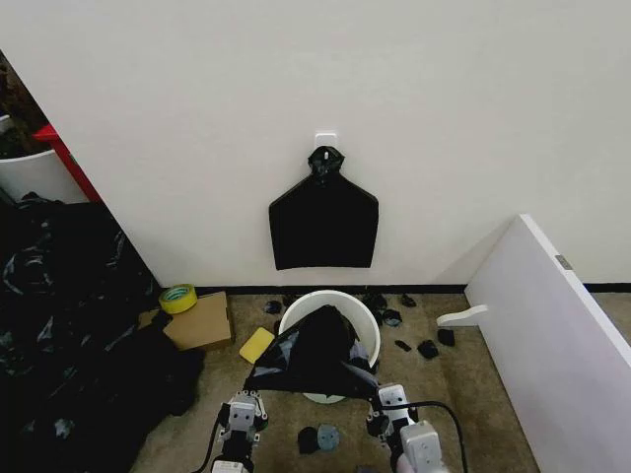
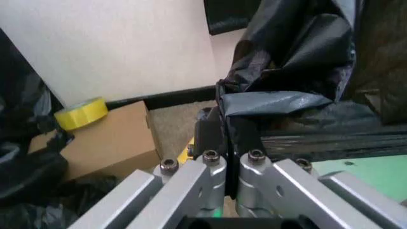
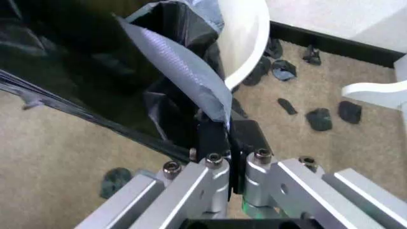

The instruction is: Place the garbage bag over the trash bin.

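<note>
At far left, a large heap of black plastic (image 1: 59, 325) lies on the carpeted floor beside a cardboard box (image 1: 200, 322) with a roll of yellow tape (image 1: 178, 298) on its far left corner. The left claw (image 1: 244, 406) is clenched on the near left edge of the garbage bag (image 1: 314, 357), its fingers (image 2: 210, 136) pinching the glossy film tight. The bag is stretched between both claws and draped over the near side of the trash bin (image 1: 363, 317), which stands on the floor by the wall; the bin's far rim shows bare. On the wall above hangs a flat black bundle (image 1: 323, 223) from a white hook. The right claw (image 1: 385, 399) grips the bag's near right edge, fingers (image 3: 213, 138) closed on a fold. Dark scraps (image 1: 427, 348) litter the carpet to the right, near a white panel (image 1: 552, 335).
</note>
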### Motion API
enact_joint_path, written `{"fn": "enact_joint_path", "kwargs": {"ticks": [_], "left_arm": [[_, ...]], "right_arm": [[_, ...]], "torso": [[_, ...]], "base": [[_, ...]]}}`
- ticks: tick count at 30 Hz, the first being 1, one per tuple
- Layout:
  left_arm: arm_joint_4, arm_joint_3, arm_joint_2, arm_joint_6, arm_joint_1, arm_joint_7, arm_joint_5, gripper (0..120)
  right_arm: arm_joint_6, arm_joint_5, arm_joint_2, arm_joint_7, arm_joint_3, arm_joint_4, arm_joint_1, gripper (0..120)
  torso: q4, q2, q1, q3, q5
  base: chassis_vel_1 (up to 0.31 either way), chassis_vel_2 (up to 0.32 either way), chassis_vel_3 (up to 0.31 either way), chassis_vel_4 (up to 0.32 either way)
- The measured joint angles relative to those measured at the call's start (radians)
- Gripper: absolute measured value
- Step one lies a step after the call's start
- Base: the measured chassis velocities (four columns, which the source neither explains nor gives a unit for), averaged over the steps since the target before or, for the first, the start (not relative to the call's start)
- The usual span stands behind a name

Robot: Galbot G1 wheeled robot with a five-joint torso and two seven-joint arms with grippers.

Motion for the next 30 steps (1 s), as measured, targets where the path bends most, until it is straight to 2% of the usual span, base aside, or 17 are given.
{"fn": "enact_joint_path", "kwargs": {"ticks": [4,16,30], "left_arm": [[-0.009,0.022,-0.001,0.015,-0.001,0.0,-0.044,0],[-0.002,0.022,0.002,0.056,-0.01,0.003,-0.109,0],[0.125,0.038,-0.017,0.051,-0.08,0.018,-0.101,0]], "right_arm": [[-0.05,0.041,-0.039,-0.023,0.049,-0.005,0.038,0],[-0.027,0.014,-0.07,-0.076,0.06,-0.057,0.073,0],[-0.008,-0.111,-0.027,-0.077,-0.025,-0.207,0.1,0]], "torso": [[-0.0001,0.0,0.0,0.0,0.0006],[0.0002,0.0,0.0,0.0,-0.0008],[0.0003,0.0,0.0,0.0,-0.0014]], "base": [[0.0,0.0,0.0,0.0],[0.0,0.0,0.0,0.0],[0.0,0.0,0.0,0.0]]}}
